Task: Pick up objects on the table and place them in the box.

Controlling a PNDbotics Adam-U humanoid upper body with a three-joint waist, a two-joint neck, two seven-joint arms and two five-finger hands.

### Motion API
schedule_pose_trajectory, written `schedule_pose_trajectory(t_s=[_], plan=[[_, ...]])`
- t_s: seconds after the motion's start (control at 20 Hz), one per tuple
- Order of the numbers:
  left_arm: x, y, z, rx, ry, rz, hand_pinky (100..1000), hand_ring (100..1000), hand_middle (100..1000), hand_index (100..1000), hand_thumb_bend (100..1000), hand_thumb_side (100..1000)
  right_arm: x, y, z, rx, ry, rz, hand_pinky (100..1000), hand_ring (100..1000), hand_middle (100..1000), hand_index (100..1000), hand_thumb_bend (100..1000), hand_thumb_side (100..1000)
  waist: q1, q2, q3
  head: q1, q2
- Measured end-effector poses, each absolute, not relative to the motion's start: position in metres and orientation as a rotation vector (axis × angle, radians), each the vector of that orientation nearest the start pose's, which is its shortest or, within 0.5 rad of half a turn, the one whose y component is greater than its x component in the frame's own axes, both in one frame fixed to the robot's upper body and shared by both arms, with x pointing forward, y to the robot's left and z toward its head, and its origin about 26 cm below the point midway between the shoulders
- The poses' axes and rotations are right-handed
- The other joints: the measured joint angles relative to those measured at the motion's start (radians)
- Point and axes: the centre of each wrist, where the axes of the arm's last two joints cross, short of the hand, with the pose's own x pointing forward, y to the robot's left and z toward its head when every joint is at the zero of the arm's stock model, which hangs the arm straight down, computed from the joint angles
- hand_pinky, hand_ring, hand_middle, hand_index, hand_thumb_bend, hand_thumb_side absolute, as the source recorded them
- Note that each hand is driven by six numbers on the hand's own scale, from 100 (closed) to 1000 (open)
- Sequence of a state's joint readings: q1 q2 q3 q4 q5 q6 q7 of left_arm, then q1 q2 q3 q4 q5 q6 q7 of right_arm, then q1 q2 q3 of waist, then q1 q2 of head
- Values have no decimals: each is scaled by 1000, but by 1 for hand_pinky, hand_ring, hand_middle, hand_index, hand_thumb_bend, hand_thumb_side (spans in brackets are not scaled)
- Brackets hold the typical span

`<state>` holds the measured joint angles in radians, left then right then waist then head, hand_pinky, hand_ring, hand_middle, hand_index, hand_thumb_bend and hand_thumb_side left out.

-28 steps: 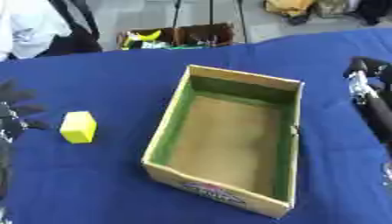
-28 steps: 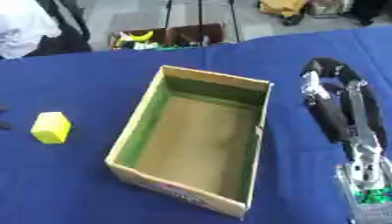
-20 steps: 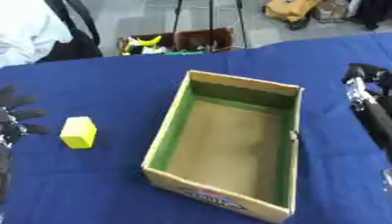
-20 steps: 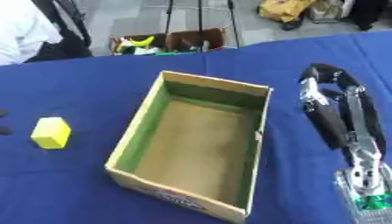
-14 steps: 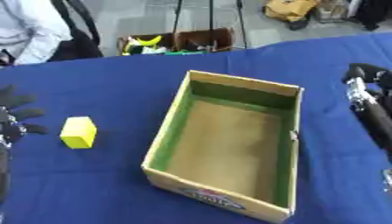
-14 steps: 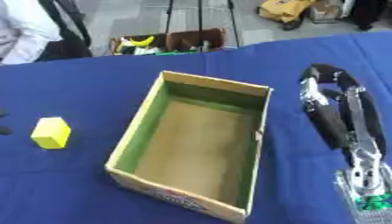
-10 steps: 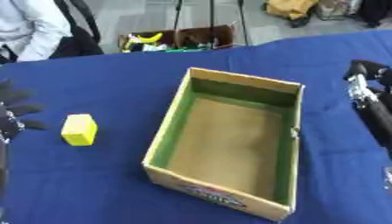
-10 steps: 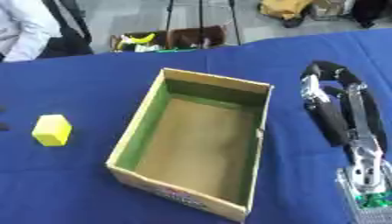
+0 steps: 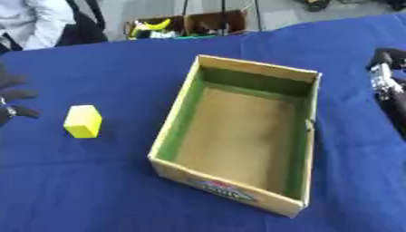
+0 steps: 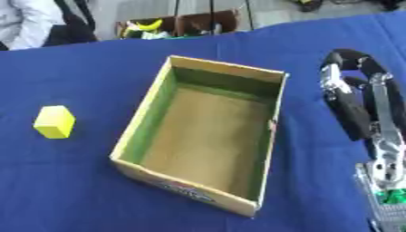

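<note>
A small yellow block [image 9: 82,121] lies on the blue tablecloth, left of the cardboard box [image 9: 255,64]. The box has green inner walls and a bare brown floor, with nothing inside it. My left hand [image 9: 11,97] shows at the left edge, level with the block and a short way from it, its dark fingers spread and holding nothing. To the right of the box, apart from it, my right hand [image 10: 354,93] rests with its fingers pointing away from me, relaxed and holding nothing.
The blue cloth [image 9: 95,181] covers the whole table. Beyond the far edge stand crates [image 9: 171,26] with yellow and green items. My right forearm [image 10: 387,190] fills the lower right corner.
The picture sways a little with the head. The block, the box and both hands keep their places.
</note>
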<state>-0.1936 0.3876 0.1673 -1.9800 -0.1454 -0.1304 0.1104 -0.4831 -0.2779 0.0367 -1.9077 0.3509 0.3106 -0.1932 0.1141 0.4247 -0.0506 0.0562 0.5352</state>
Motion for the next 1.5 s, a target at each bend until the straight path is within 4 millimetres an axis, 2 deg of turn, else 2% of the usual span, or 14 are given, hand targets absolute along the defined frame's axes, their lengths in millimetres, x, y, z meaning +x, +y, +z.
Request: schedule_pose_trajectory(t_s=[0.6, 0.8, 0.9, 1.1, 1.2, 1.3, 1.5], plan=[[284, 353, 208, 886, -2272, -427, 587, 754, 777, 943, 235, 1000, 322, -236, 235, -665, -2122, 235, 865, 1000, 654, 836, 100, 781, 7, 18, -11, 4, -17], [288, 368, 210, 975, -2209, -501, 632, 790, 811, 964, 301, 1000, 321, -237, 233, -669, -2116, 235, 866, 1000, 654, 836, 100, 780, 8, 18, -11, 13, -14], [291, 378, 209, 1010, -2154, -570, 651, 804, 827, 971, 328, 1000, 321, -238, 233, -668, -2114, 234, 866, 1000, 654, 836, 100, 781, 9, 17, -10, 22, 9], [299, 394, 208, 1033, -2045, -727, 686, 829, 850, 983, 386, 1000, 320, -239, 229, -666, -2103, 234, 866, 1000, 654, 836, 100, 780, 9, 1, -9, 43, 83], [302, 401, 209, 1041, -1997, -807, 704, 842, 861, 985, 434, 1000, 320, -239, 229, -666, -2101, 234, 866, 1000, 654, 837, 100, 781, 9, -2, -8, 50, 109], [306, 408, 211, 1056, -1952, -889, 718, 852, 870, 987, 488, 1000, 320, -239, 228, -666, -2100, 234, 866, 1000, 654, 837, 100, 782, 9, -5, -7, 55, 123], [313, 421, 220, 1084, -1873, -1027, 738, 867, 882, 991, 576, 1000, 319, -240, 227, -666, -2095, 235, 866, 1000, 654, 837, 100, 782, 9, -9, -10, 58, 121]])
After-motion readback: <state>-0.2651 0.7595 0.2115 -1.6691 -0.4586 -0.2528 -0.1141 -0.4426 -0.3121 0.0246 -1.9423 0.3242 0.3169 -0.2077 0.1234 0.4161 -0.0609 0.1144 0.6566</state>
